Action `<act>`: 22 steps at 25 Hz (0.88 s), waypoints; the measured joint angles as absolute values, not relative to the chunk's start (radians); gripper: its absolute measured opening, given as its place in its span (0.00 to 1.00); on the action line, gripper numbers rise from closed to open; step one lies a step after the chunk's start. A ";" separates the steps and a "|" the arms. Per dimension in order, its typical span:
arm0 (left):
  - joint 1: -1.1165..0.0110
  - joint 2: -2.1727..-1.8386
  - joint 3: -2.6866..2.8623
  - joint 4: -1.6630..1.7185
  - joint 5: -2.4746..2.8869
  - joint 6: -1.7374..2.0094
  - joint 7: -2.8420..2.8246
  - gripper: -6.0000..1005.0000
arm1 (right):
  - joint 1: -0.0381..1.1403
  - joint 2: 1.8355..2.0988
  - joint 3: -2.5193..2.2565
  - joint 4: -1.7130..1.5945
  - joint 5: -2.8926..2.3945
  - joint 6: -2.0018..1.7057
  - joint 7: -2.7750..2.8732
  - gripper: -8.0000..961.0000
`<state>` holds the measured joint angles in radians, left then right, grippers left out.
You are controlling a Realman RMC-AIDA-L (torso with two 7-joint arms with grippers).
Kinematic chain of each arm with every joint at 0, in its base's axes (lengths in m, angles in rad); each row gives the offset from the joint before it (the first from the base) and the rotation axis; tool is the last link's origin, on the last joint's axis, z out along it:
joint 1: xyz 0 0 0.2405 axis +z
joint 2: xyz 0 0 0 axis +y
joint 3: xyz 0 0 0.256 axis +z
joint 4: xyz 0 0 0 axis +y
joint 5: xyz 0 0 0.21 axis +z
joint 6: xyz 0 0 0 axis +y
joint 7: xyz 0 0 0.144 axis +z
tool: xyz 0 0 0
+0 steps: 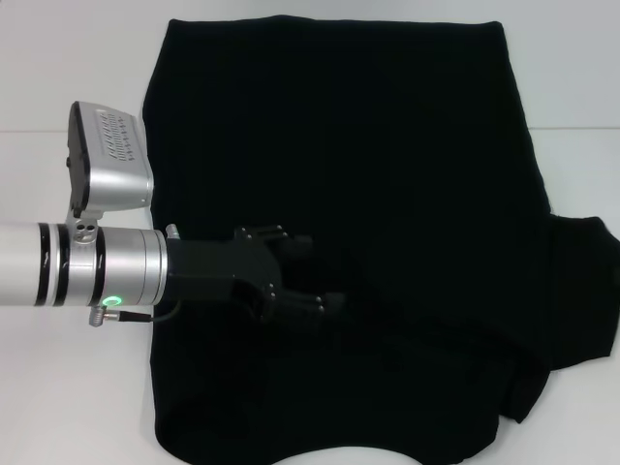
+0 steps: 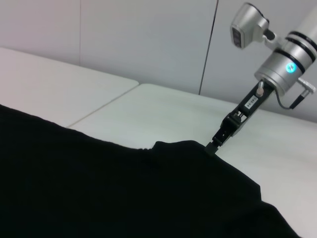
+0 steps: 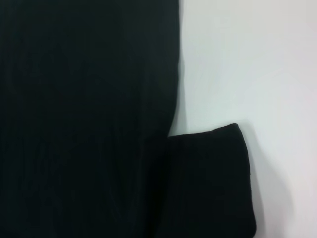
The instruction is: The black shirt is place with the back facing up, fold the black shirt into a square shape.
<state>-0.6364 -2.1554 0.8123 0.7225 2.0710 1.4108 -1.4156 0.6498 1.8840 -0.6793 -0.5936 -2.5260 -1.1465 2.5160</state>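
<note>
The left gripper (image 1: 312,276) hovered over the near left part of the black shirt (image 1: 387,165), fingers spread apart and holding nothing. The shirt lay flat across the white table (image 1: 58,387). The right gripper (image 2: 214,147) touched its sleeve edge, grip unclear.

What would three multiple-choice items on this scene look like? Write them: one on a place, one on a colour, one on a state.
1. The left pincer is: A over bare table; B over the shirt; C in a box.
2. The table is: A white; B brown; C green.
3. The shirt lies: A rolled up; B hanging; C spread flat.
Key: 1 B, the left pincer hovers above the shirt, while the right pincer meets its sleeve edge; 2 A, the table shows white; 3 C, the cloth lies flat, one sleeve out.
</note>
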 joint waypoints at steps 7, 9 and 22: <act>-0.631 -2.158 0.813 0.722 2.061 1.413 -1.436 0.91 | 0.628 1.863 -0.618 -0.595 -2.525 -1.157 2.440 0.04; -0.630 -2.159 0.813 0.722 2.057 1.415 -1.443 0.90 | 0.626 1.858 -0.599 -0.596 -2.525 -1.159 2.421 0.04; -0.618 -2.163 0.813 0.717 2.035 1.430 -1.460 0.88 | 0.637 1.855 -0.583 -0.644 -2.525 -1.131 2.387 0.04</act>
<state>-0.6177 -2.1627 0.8130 0.7167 2.0354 1.4296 -1.4603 0.6374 1.8548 -0.5833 -0.6441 -2.5248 -1.1307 2.3868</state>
